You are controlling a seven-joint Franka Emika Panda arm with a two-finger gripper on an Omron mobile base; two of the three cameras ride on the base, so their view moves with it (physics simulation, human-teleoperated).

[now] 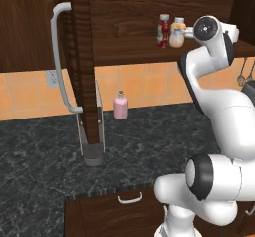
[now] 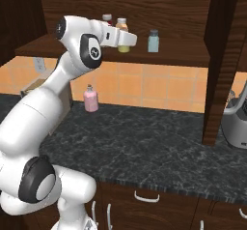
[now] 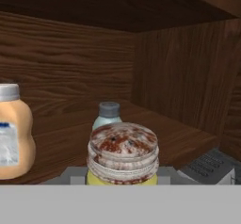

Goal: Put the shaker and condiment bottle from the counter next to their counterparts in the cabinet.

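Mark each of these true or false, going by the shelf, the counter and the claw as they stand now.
1. The red condiment bottle stands on the cabinet shelf. True.
2. The claw holds the pink bottle. False: it is shut on the yellow shaker; the pink bottle stands on the counter by the tiled wall.
3. The pale grey-blue shaker is on the shelf. True.
4. The orange-and-cream bottle lies on its side. False: it stands upright.
5. The cabinet door's grey bar handle is missing. False: it is in place.
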